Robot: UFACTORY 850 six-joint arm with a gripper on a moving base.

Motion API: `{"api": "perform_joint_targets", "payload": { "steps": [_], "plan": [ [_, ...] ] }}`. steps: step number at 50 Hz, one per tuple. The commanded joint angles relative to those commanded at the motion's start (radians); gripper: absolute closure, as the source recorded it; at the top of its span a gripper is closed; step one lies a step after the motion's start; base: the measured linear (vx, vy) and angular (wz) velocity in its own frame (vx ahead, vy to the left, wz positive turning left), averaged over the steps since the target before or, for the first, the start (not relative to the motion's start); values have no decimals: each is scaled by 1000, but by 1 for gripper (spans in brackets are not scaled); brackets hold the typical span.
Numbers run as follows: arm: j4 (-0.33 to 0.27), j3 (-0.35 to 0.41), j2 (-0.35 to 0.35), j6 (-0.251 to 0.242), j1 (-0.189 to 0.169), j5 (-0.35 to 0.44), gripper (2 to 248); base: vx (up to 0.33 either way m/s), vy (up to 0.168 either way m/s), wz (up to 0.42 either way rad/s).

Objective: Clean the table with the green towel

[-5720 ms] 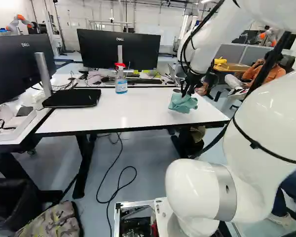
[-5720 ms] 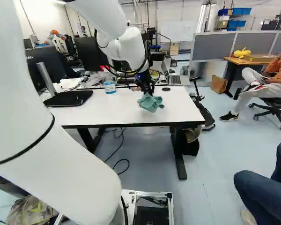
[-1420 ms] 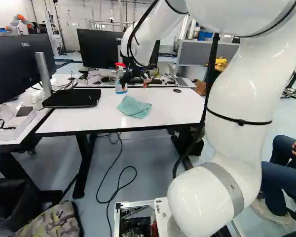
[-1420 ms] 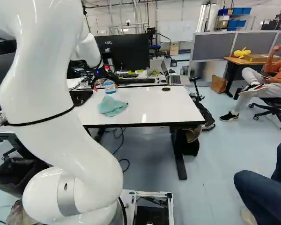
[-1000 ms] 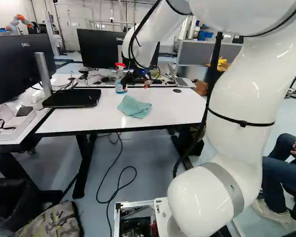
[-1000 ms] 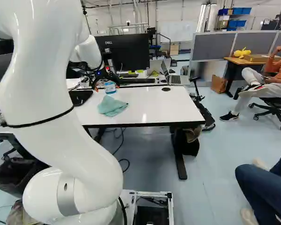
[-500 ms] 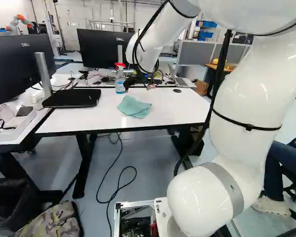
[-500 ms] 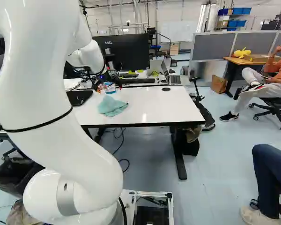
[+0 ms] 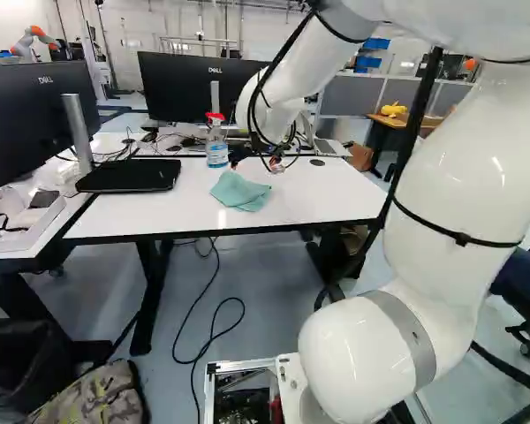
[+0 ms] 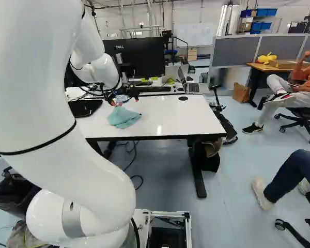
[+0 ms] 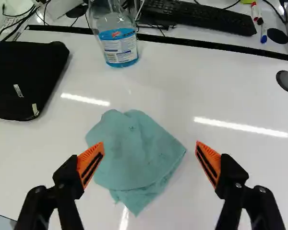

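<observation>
Your claw [image 9: 256,166] is spread wide, over the surface [image 9: 150,216]. In the wrist view, its two orange pads [image 11: 211,163] face each other, well apart. The green towel [image 11: 134,148] lies on the surface, in the gap between your fingertips and ahead of them as the wrist view shows it. It's roughly flat, wrinkled, one corner poking out from a folded layer. Spray bottle [image 11: 118,40] stands upright beyond the towel, near the surface's far edge, blue liquid inside, red top in the left base view. To the bottle's left in that view you've got a flat black case [image 9: 128,176]; on its other side, a round black cap [image 11: 287,81] sits in the surface. Across the dark edge: keyboard [image 11: 197,17], markers [image 11: 263,34], open laptop [image 10: 191,87] and a big monitor [image 9: 212,88]. Second monitor [image 9: 26,128] at the left of the left base view. Floor below: a cable [image 9: 194,353], camo bag [image 9: 97,397].
</observation>
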Motion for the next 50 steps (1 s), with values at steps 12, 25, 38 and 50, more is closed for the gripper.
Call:
{"api": "perform_joint_targets", "payload": {
  "steps": [12,25,38,50],
  "plan": [
    [1,100,44,0,-25,124,3,0,0,0],
    [2,222,98,0,-55,275,3,0,0,0],
    [3,343,151,0,-86,424,3,0,0,0],
    [4,441,194,0,-110,546,3,0,0,0]
  ]
}}
